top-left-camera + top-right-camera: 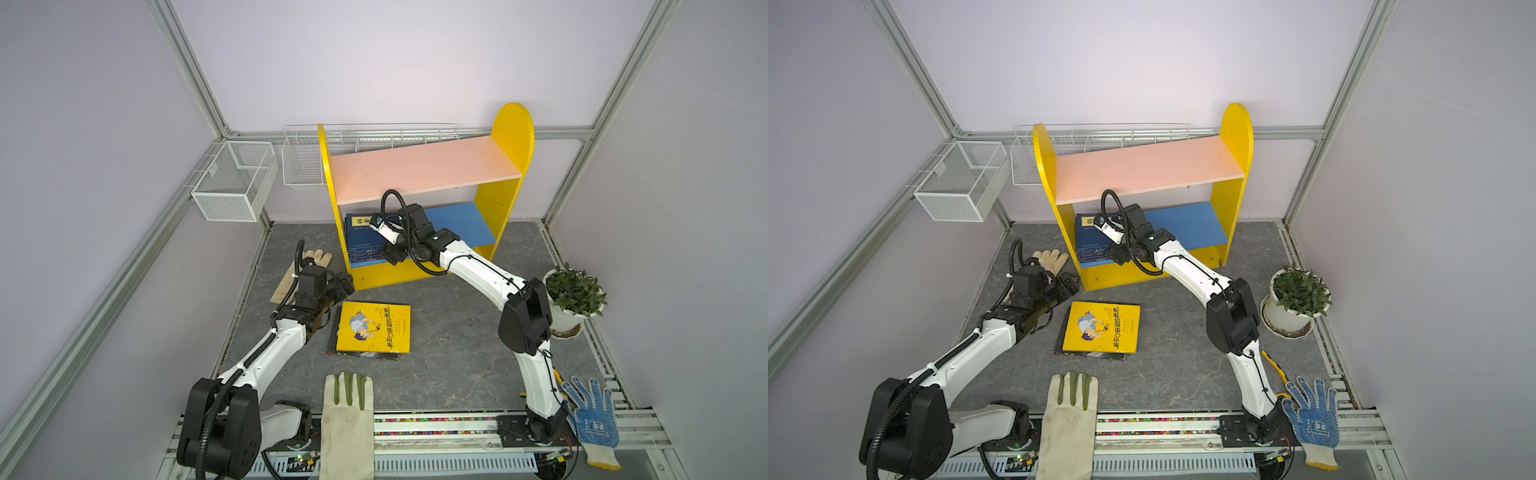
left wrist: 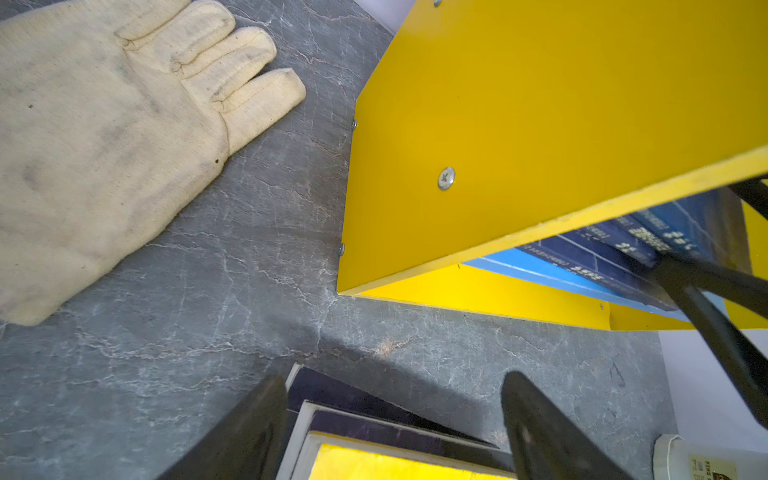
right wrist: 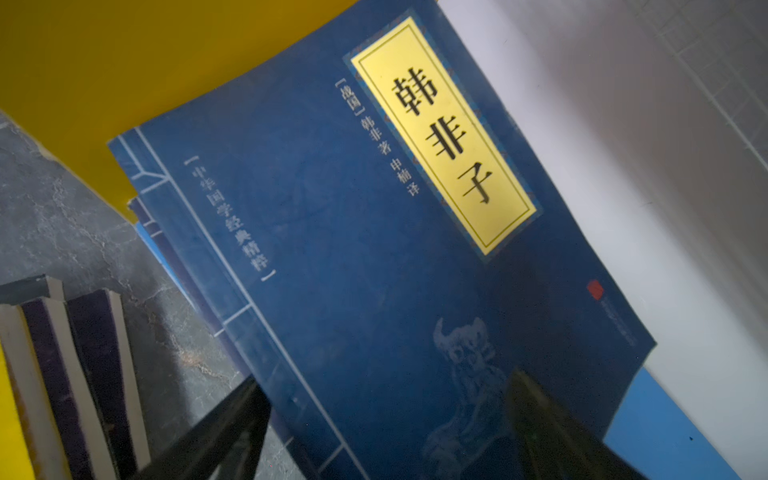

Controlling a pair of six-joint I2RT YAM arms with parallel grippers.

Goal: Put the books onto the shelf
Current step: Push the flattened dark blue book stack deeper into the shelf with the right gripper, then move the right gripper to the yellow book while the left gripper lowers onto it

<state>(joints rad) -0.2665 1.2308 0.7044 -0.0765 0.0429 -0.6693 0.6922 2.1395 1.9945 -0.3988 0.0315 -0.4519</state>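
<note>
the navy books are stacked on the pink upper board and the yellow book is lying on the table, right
Not quite: the navy books lie on the blue lower board, not the pink upper board, as both top views show. The yellow book does lie on the table.

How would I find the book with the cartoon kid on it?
Find the shelf with yellow sides at the back. In front of it, on the grey table, lies a pile; the yellow book is on top. It alone is bright yellow: the dark books lie under it, the navy books on the shelf.
</note>
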